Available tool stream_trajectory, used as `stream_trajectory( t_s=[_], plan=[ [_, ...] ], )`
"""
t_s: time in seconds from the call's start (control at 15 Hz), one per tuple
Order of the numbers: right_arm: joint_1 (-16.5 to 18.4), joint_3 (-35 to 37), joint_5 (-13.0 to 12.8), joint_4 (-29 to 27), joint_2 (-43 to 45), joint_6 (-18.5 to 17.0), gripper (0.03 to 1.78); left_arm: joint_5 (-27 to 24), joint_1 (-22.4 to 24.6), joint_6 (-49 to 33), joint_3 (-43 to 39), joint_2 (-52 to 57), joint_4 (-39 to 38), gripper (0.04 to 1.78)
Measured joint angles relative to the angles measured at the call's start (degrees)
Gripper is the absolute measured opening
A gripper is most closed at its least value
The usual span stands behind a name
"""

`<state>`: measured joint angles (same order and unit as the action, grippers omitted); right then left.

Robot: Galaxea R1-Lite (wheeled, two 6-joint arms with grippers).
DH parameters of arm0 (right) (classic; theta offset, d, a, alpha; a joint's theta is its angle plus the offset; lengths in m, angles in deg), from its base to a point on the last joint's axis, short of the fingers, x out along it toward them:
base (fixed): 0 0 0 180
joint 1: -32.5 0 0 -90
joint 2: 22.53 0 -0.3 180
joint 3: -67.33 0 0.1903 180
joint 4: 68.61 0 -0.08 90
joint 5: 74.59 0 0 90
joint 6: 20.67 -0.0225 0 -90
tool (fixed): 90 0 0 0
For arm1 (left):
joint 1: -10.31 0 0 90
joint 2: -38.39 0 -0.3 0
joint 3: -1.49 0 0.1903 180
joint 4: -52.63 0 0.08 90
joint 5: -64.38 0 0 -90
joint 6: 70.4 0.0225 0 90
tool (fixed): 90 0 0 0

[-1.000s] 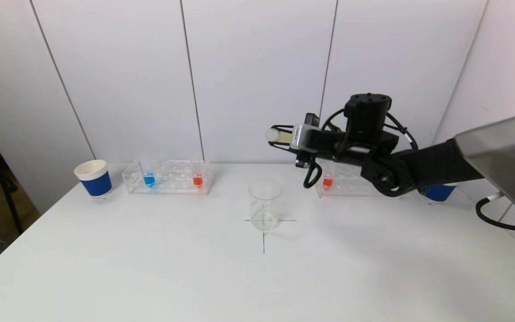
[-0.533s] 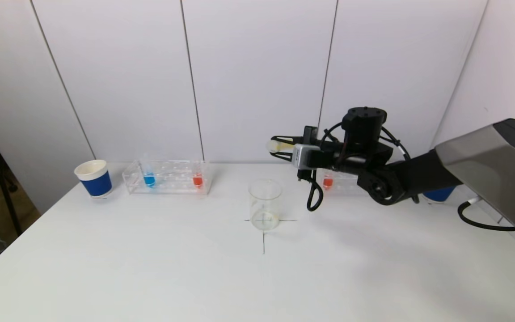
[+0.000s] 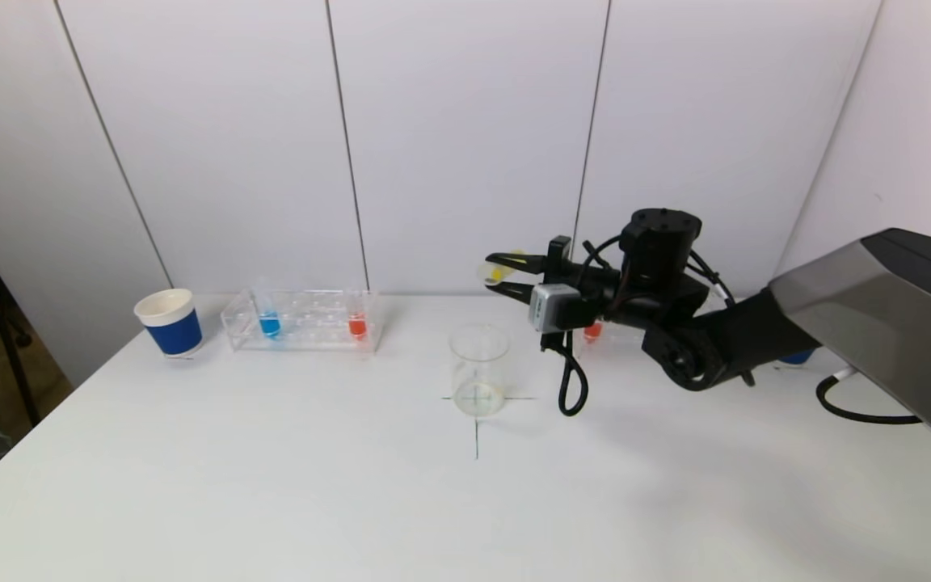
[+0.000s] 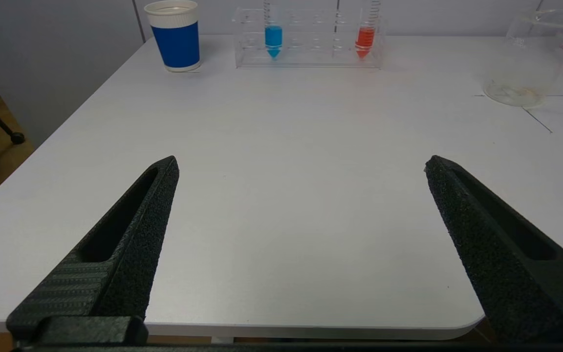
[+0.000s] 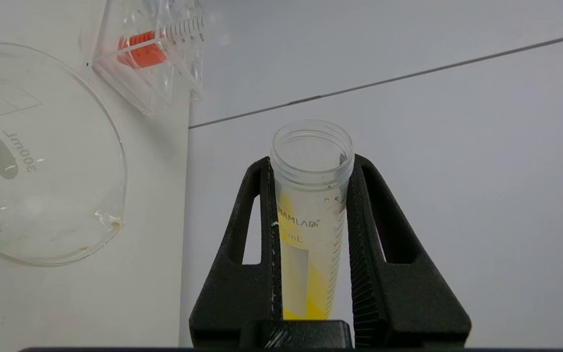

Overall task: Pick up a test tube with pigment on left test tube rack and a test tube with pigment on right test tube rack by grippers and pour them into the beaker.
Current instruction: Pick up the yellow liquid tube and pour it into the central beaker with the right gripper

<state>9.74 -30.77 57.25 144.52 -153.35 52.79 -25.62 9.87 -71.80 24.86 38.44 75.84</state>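
Observation:
My right gripper is shut on a test tube with yellow pigment, held about level with its open mouth pointing left, above and just behind the glass beaker. The right wrist view shows the tube between the jaws of the gripper, with the beaker beside it. The left rack holds a blue tube and a red tube. The right rack is mostly hidden behind my arm; its red tube shows. My left gripper is open and empty above the table's near left edge.
A blue paper cup stands left of the left rack. A black cross is marked on the table under the beaker. My right arm's cable loop hangs just right of the beaker. The white wall is close behind the racks.
My right gripper has rolled and dropped a little with the yellow tube, staying above the beaker. The yellow pigment has shifted along the tube. The left side has not changed.

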Motion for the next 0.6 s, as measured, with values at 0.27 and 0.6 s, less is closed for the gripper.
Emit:
stream_trajectory(
  t_s=[0.27,0.6],
  plan=[
    [-0.1,1.2,0.1,0.7,-0.6,2.4,0.45,0.0,0.0,0.0,0.0,0.0,0.0,1.76],
    [-0.1,3.0,0.8,2.1,-0.8,5.7,0.45,0.0,0.0,0.0,0.0,0.0,0.0,1.76]
  ],
)
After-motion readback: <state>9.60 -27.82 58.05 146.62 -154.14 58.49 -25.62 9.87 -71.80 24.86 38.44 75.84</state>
